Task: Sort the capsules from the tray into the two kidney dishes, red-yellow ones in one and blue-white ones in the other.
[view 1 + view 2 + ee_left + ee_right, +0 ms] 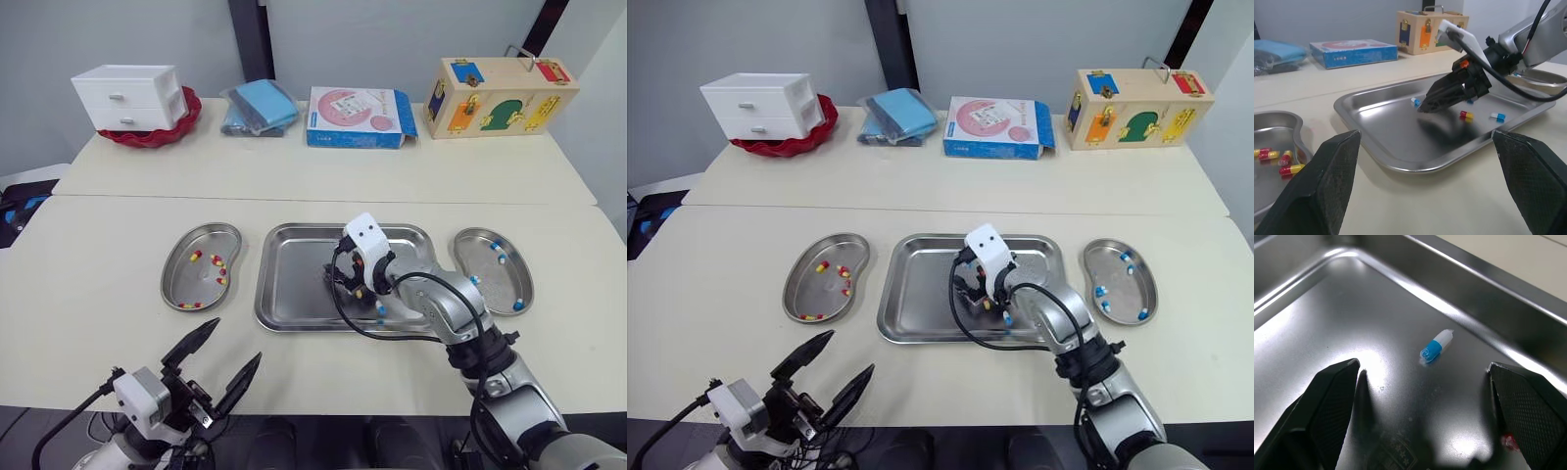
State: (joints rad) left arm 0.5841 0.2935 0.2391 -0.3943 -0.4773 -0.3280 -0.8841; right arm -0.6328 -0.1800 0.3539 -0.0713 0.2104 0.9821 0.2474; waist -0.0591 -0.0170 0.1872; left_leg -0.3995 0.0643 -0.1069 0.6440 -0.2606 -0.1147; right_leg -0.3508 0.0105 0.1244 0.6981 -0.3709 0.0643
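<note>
Left claw (236, 339) hung released by the near desk (98, 294) edge, well apart from the tray (294, 284), while the right claw (1423, 364), also released, hovered low inside it with 1 blue-white capsule (1437, 346) just ahead between its fingers (1332, 401), long axis slanted across the gap.

No legible text, labels or numbers anywhere.

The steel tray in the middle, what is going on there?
The right gripper hangs open, low over the rectangular steel tray, with a blue-white capsule lying between its fingers. A red-yellow capsule and another blue-white one lie in the tray. The left steel kidney dish holds red-yellow capsules, the right kidney dish blue-white capsules. The left gripper is open near the table's front edge.
</note>
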